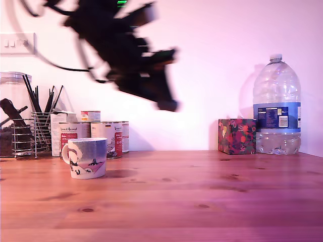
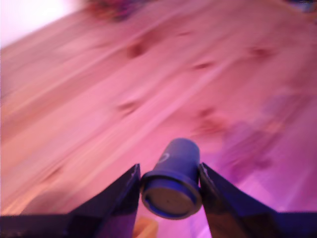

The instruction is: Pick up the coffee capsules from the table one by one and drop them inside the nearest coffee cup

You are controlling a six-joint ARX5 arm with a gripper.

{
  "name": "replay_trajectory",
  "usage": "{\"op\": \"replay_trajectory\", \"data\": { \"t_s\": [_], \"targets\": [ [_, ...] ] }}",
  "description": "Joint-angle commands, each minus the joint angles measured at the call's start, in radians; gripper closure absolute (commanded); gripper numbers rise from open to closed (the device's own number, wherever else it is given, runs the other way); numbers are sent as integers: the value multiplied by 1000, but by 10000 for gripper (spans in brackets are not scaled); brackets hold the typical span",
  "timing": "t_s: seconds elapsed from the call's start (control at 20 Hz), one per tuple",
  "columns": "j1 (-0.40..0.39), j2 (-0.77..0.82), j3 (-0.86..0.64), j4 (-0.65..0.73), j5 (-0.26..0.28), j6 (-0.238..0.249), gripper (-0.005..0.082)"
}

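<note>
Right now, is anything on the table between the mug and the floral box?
No. In the exterior view the table is bare between the mug and the box; the gripper hangs above it, holding a capsule.

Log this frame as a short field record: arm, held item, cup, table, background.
arm: blurred black gripper raised above the table, to the exterior view's right of the cup
held item: small dark stubby coffee capsule clamped between the two fingers
cup: squat white ceramic mug with dark figures, upright, inside not visible
table: reddish-brown wooden tabletop; no loose capsules visible
background: large clear plastic water bottle, floral box, labelled tins
</note>
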Motion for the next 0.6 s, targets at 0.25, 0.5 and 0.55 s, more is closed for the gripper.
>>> {"op": "replay_trajectory", "data": {
  "t_s": [0.25, 0.5, 0.55],
  "targets": [
    [126, -179, -179, 28, -59, -32, 554],
    [237, -272, -253, 26, -89, -35, 554],
    [256, -282, -256, 22, -89, -35, 554]
  ]
}}
